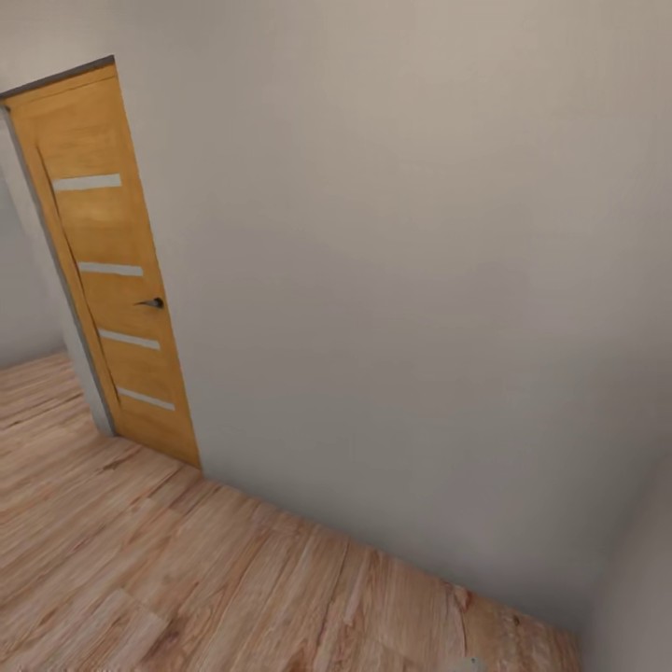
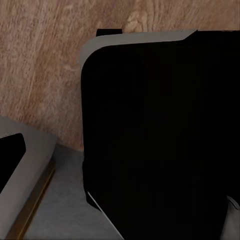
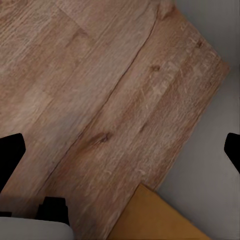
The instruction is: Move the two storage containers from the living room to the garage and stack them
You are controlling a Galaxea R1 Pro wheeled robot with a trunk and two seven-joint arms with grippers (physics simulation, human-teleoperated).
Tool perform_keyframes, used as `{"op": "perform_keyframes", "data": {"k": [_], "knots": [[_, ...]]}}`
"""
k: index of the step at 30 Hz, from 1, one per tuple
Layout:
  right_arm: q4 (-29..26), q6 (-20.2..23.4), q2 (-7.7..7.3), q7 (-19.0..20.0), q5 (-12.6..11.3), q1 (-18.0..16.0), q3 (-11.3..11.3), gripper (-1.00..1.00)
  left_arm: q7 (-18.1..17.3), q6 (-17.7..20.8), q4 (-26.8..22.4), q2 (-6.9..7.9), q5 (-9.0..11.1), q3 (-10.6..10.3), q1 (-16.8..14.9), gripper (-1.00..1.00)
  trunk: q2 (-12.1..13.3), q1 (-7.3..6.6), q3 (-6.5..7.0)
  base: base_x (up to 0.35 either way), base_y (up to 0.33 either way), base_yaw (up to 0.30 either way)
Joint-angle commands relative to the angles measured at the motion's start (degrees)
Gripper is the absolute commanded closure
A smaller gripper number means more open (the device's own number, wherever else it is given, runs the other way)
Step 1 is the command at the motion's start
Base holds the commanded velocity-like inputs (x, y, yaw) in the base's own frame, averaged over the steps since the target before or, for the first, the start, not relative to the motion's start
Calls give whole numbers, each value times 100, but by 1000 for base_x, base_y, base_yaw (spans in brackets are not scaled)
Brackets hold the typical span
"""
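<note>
Writing: no brand, label or lettering can be read on the door, the wall or the floor.
Door: a wooden door stands at the left of the head view, orange-brown, with four pale horizontal strips and a small dark handle; its leaf looks shut, with a grey wall to the left of it.
Wall: a plain grey-white wall runs from the door's right edge diagonally down to the lower right, where it meets a second wall in a corner.
Floor: light wood plank flooring covers the lower left of the head view and meets the wall along a straight edge.
Open room: the planks lie bare from the door to the corner; the strip of floor narrows toward the lower right.
Storage containers: they are not to be seen in these pictures, so I cannot tell where they are.
Left wrist view: a large black, grey-edged body of the robot sits over brown planks, with another grey part beside it; the state of the left jaws cannot be told.
Right wrist view: two dark fingertips stand at opposite edges, well apart, so the right jaws are spread wide with nothing between them; beneath are planks, grey wall and an orange-brown edge like the door.
</note>
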Motion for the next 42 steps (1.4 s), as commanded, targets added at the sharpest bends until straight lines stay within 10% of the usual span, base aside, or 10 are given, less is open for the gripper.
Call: {"op": "perform_keyframes", "data": {"k": [1,42], "knots": [[-13,36,-2,-24,-57,-1,51,-100,5,-8,3,-1,3,0,-3,-100,-4,1,-10,48,-51,228],[-6,36,-2,-25,-57,-1,51,-100,5,-8,3,-1,3,0,-2,-100,-4,1,-116,184,-3,238]]}}
